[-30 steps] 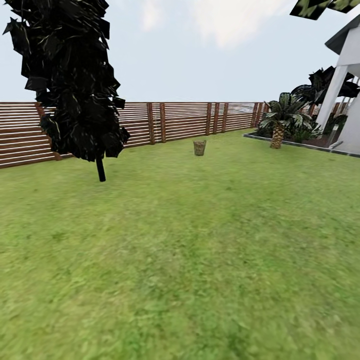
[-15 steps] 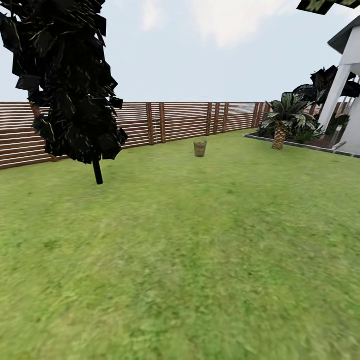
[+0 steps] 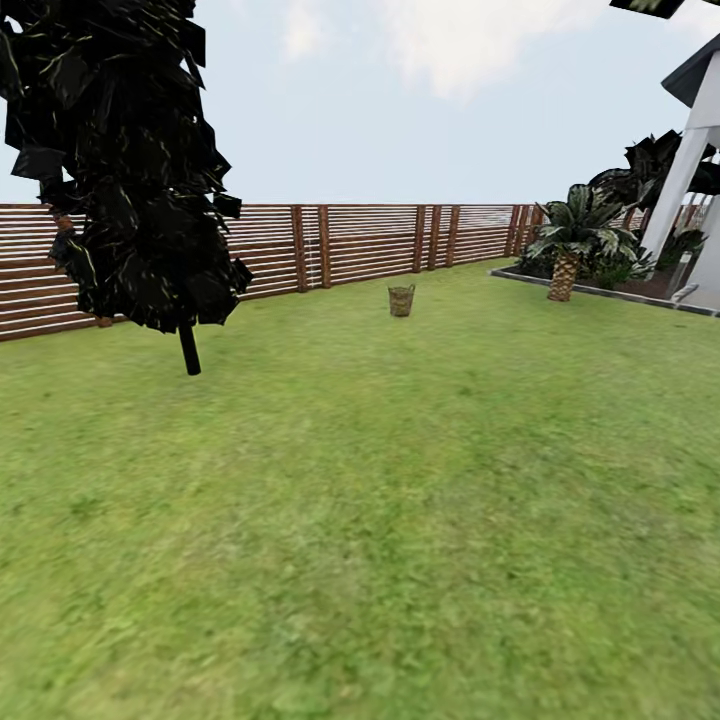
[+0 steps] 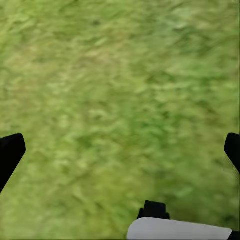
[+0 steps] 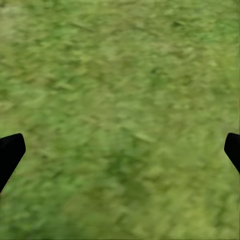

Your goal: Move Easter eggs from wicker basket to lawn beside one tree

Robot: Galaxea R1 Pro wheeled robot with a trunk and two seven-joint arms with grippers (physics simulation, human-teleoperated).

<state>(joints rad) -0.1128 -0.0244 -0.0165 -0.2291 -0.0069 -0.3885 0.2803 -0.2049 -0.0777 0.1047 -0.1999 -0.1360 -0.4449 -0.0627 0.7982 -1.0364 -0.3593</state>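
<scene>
Since a second ago the whole head view has slid a little: the dark cypress (image 3: 130, 170) sits further toward the left edge and its thin trunk lower, the palm (image 3: 575, 245) has crept right, which reads as the camera moving and not the garden. Far ahead on the lawn (image 3: 380, 500), at about 12 o'clock from the robot, stands a small woven container that looks like the wicker basket (image 3: 401, 300), upright and just short of the brown slatted fence (image 3: 370, 240); it is too small to tell whether any eggs lie inside. At 10 o'clock is the cypress, at 2 o'clock the palm in a bordered bed beside the white house (image 3: 695, 170). Both wrist views look down on bare grass: the left gripper (image 4: 120, 150) and the right gripper (image 5: 120, 150) each have their dark fingertips spread to opposite edges, wide apart and holding nothing.
</scene>
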